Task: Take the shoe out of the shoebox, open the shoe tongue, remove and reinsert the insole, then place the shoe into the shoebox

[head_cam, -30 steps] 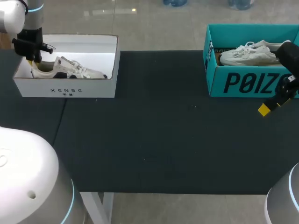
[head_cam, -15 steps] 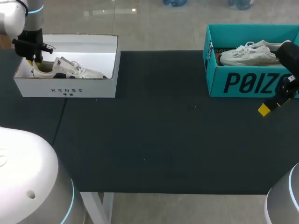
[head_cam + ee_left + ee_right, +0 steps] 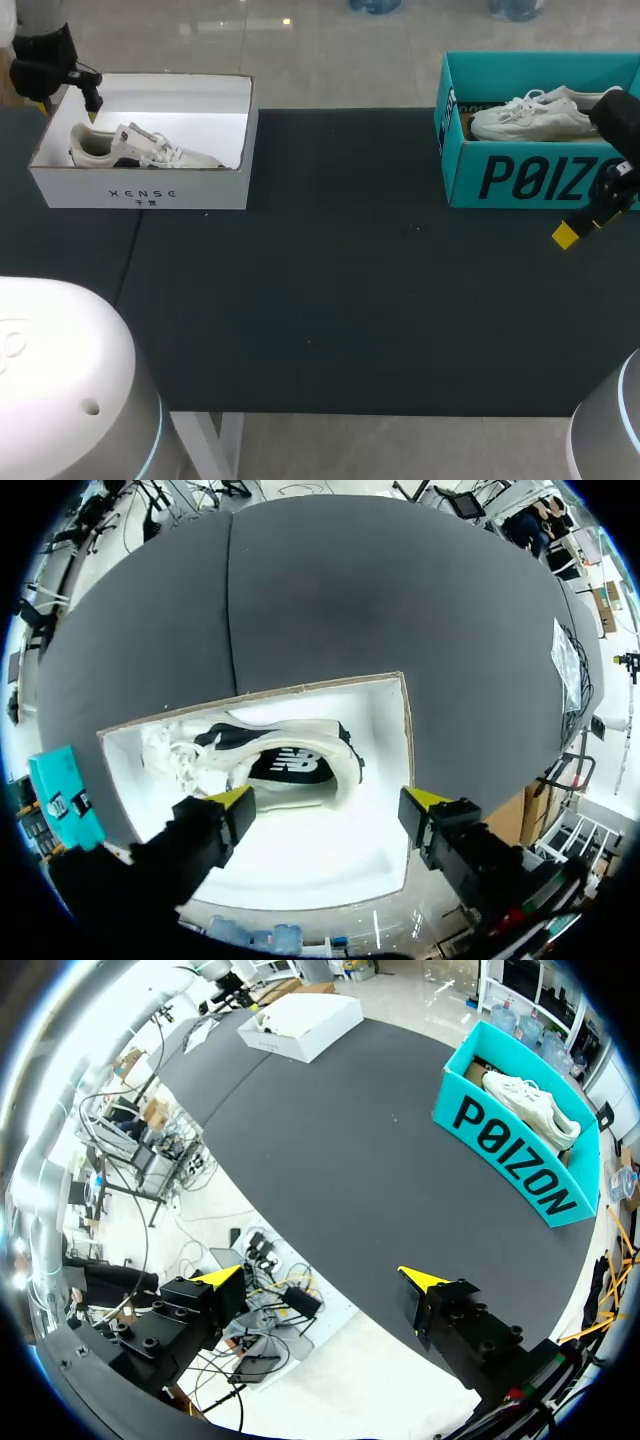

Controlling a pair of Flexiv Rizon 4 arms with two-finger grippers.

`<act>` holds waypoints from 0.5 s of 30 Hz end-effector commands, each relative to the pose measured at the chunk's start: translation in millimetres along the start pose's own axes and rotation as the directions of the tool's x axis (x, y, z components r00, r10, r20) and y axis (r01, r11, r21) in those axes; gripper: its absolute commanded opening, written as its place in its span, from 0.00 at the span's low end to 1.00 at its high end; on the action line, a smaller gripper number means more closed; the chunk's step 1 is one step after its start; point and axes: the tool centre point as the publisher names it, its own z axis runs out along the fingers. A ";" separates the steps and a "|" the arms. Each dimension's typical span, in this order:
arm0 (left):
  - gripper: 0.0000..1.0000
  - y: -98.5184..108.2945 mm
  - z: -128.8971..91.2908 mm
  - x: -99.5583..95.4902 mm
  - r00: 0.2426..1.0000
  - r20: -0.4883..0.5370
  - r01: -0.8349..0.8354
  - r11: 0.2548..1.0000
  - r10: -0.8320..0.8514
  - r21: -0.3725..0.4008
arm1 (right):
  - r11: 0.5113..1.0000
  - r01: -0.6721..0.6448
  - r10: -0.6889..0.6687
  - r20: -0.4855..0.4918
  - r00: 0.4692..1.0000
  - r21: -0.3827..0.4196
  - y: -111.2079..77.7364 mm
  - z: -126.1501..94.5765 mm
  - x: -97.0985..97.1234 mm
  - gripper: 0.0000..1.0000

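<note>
At ten o'clock, the left claw (image 3: 330, 800) is held open, empty, over the lettered white shoebox (image 3: 205, 188) and sneaker (image 3: 140, 150); the right claw (image 3: 321, 1277) is likewise spread.

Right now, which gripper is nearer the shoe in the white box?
Left. The left gripper hangs open above the shoe, over the white box; the right gripper is across the table, beside the teal box.

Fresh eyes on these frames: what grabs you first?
The teal shoebox at the table's far right, with a white shoe lying in it. Opposite it, at the far left, a white shoebox holds a cream-and-black shoe, and the left pincer hangs open above it.
</note>
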 end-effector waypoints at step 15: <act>1.00 -91.4 -61.5 -57.3 0.998 0.019 -0.059 0.998 0.058 0.006 | 1.000 -0.001 0.001 -0.001 1.000 0.003 1.0 0.5 -0.3 1.00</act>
